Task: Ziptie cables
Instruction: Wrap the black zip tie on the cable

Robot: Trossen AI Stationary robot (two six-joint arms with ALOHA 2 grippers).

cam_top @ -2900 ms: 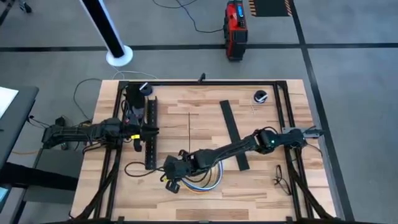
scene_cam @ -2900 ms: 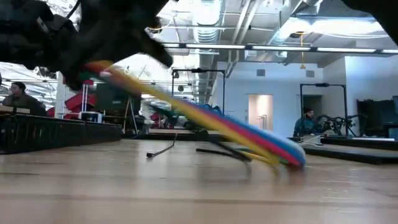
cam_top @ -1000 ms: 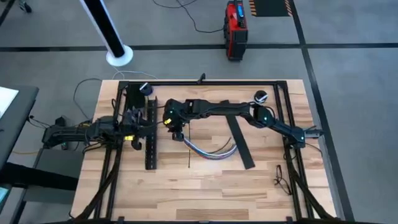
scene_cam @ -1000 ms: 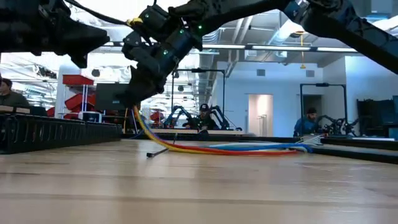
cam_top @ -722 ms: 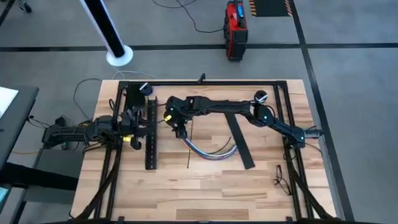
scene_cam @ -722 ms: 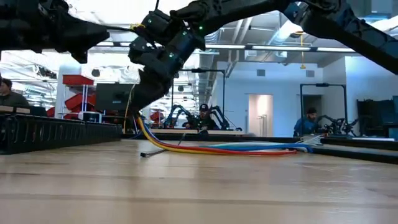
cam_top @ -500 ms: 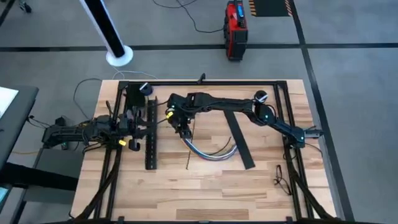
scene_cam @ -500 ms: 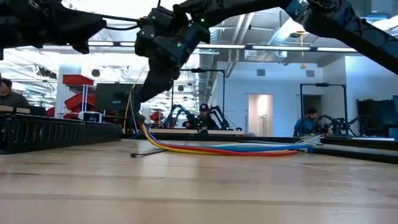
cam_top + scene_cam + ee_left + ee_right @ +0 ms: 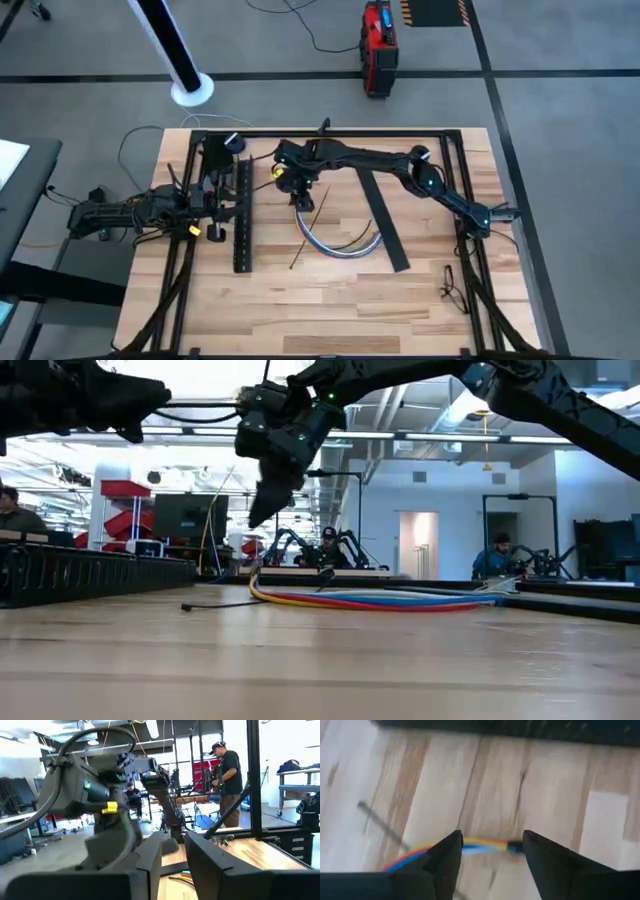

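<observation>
Cables [image 9: 335,243] lie loose on the table [image 9: 420,300] in a curved bundle, about mid-table, between the long black slotted channel [image 9: 241,215] on the left and the flat black strip [image 9: 380,215] on the right. A thin dark tie [image 9: 303,250] lies beside the bundle's left end.

Right gripper [image 9: 303,200] hangs over the far-left end of the bundle, raised clear of the wood; the right wrist view shows its jaws apart with nothing between them, the wires on the table below.

Left gripper [image 9: 213,208] sits at the left edge beside the channel. Jaws: cannot tell.

Step in hand, as I judge it: bundle laid out, not yet tied. Next move likely calls for picking up the tie and threading it round the wires without scattering them.
</observation>
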